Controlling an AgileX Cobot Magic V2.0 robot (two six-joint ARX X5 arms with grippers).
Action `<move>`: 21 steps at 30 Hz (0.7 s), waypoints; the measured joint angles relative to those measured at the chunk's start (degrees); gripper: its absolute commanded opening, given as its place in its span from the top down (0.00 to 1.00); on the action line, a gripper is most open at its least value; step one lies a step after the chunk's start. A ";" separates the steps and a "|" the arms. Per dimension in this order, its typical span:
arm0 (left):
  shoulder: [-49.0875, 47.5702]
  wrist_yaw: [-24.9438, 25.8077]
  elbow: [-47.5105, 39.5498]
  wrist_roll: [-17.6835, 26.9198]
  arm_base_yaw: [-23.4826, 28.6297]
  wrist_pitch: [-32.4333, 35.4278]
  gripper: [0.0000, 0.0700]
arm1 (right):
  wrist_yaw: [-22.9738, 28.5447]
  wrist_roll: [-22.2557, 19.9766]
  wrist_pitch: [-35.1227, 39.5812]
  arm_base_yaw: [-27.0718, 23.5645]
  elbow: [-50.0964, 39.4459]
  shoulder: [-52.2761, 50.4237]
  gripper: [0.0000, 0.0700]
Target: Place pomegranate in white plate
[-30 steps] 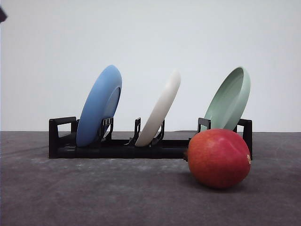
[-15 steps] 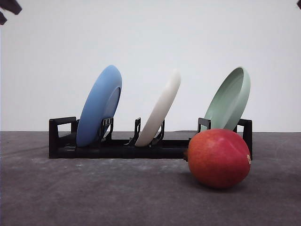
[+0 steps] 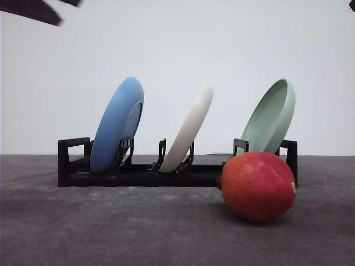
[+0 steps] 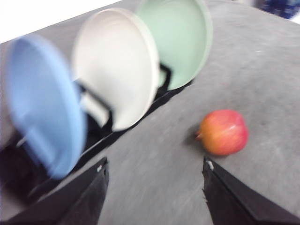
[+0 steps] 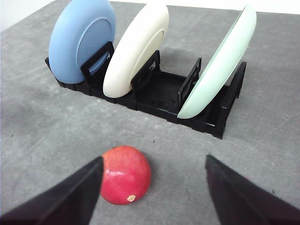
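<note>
**Three plates racked, pomegranate on the table, both claws empty**

Three plates stand on edge in a black rack (image 3: 138, 176) on the grey table (image 3: 111, 233). In the front view we record, from left to right, a blue plate (image 3: 116, 126), the white plate (image 3: 189, 128) in the middle slot, and a pale green plate (image 3: 270, 117). All three lean the same way, their tops tilted toward the right of that view, each held by a pair of black uprights.

We find the pomegranate (image 3: 258, 187) resting on the table in front of the rack's right end, just before the green plate and overlapping the rack's end post in the front view (whether it touches the rack we cannot tell from that angle). The right wrist view shows it clearly apart from the rack, with bare table between the two, and a small pale spot low on its skin.

We note the left gripper (image 4: 154, 192) spread wide with nothing between its fingers, hanging above the table; this view is blurred, so finer detail is uncertain. The pomegranate lies near one fingertip but clear of it. The right gripper (image 5: 154, 187) is likewise spread apart and empty, with the pomegranate just beside one finger (image 5: 75, 197); contact appears unlikely, as the fruit sits on the table below.
</note>
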 measured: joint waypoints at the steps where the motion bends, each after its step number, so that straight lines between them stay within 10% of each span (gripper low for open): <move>1: 1.30 -0.95 0.00 0.00 -1.06 1.74 0.45 | -0.01 0.03 0.00 0.00 0.00 0.00 0.43; 21: 35.69 -15.59 5.01 -0.12 -11.77 34.36 0.45 | 0.01 0.05 0.01 0.00 0.00 0.00 0.43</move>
